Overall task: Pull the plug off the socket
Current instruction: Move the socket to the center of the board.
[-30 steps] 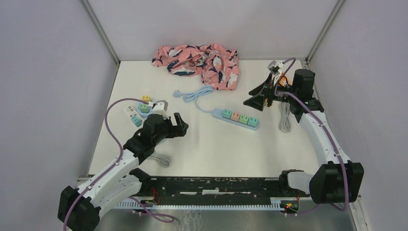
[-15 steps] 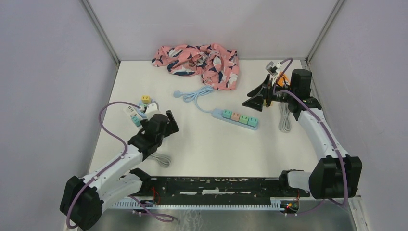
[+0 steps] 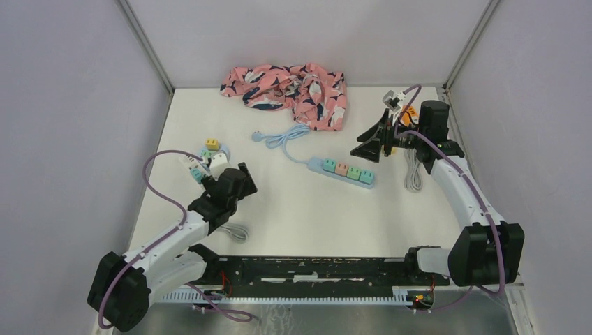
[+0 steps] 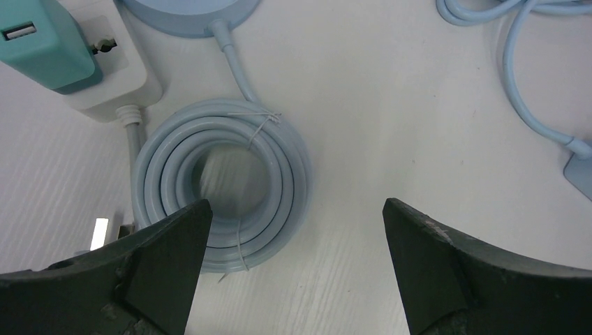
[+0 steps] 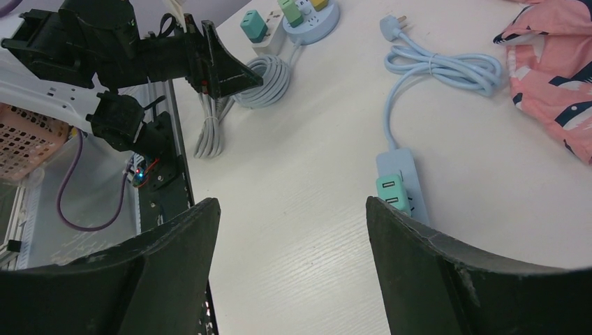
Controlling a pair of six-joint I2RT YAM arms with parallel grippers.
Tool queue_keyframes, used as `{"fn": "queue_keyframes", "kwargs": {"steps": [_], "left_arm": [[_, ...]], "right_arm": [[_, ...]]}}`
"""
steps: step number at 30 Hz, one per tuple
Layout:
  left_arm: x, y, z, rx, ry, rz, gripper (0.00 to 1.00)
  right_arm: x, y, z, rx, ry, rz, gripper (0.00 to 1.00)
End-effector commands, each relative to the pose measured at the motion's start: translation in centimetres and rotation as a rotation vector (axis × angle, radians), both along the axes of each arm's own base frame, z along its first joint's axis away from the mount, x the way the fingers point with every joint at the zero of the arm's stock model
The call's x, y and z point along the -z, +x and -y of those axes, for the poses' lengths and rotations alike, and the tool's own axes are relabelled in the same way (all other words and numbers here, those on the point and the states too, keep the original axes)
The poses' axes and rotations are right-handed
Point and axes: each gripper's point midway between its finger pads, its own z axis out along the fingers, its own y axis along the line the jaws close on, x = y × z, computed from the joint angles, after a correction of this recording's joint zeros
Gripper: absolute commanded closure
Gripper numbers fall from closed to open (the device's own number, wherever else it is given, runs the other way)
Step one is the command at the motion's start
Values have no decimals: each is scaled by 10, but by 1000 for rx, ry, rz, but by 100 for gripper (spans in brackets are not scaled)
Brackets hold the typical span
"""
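L gripper [image 4: 297, 209] is hanging low over the table [image 4: 391, 105] on the L side, pointing slantwise out over it, jaws spread about as wide as they go w/ nothing between them. Under it a coil [image 4: 223, 181] of pale blue cord is lying flat, tied w/ thin wire; the L finger is sitting over the coil's edge, the R finger over bare table. Whether either tip is touching the surface, can't tell.

Just beyond the coil a white socket [image 4: 132, 77] is lying on the table, w/ a teal plug [image 4: 42, 42] sitting in it, not pulled out. Next to that is a round socket [image 4: 188, 14], pale blue, its lead running into the coil; in the R wrist view it's carrying more plugs on top.

Mid-table a strip [image 3: 348, 172] is lying at a slant, carrying four coloured plugs in a row.

R gripper [image 5: 292, 206] is hanging above the table just beyond the strip's R end, facing L, jaws open fairly wide, gripping nothing.

A blue cord [image 3: 286, 136] is running from the strip's L end in loose loops. At the far edge a pink cloth [image 3: 286, 85] is lying crumpled.
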Motion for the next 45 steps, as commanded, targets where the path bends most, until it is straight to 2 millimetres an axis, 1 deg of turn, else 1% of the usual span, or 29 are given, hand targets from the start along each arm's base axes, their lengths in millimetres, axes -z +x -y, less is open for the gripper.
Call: {"fn": "queue_keyframes", "kwargs": {"steps": [1, 12, 15, 18, 19, 23, 24, 28, 31, 32, 38, 41, 45], "left_arm": [[-8, 11, -5, -49, 5, 53, 1], [2, 14, -3, -39, 40, 16, 1], [7, 14, -3, -34, 45, 7, 1], [10, 21, 1, -14, 58, 12, 3], [11, 22, 2, -10, 69, 7, 8], [17, 28, -1, -16, 130, -38, 42], [20, 27, -2, -21, 146, -62, 48], [35, 26, 0, -28, 176, -149, 50], [41, 25, 5, -10, 163, -179, 58], [42, 26, 8, 0, 151, -180, 63], [34, 25, 32, 63, 17, -164, 85], [25, 23, 51, 108, -89, -151, 90], [4, 20, 73, 179, -190, -112, 91]], "right_arm": [[-3, -3, -5, -47, 7, 33, 18], [-3, -4, -5, -51, 5, 36, 18], [-3, -4, -5, -50, 4, 38, 18], [-2, -5, -6, -56, 5, 31, 18], [-2, -5, -6, -56, 5, 31, 18], [-3, -5, -6, -56, 2, 39, 18], [-4, -6, -6, -57, 1, 39, 18], [-4, -6, -6, -57, 0, 39, 18], [-3, -6, -6, -59, 1, 37, 18], [-3, -6, -6, -60, 0, 39, 18], [-2, -6, -6, -58, -2, 37, 18], [-2, -6, -6, -60, -3, 37, 18], [-1, -6, -6, -61, -5, 34, 18]]}}
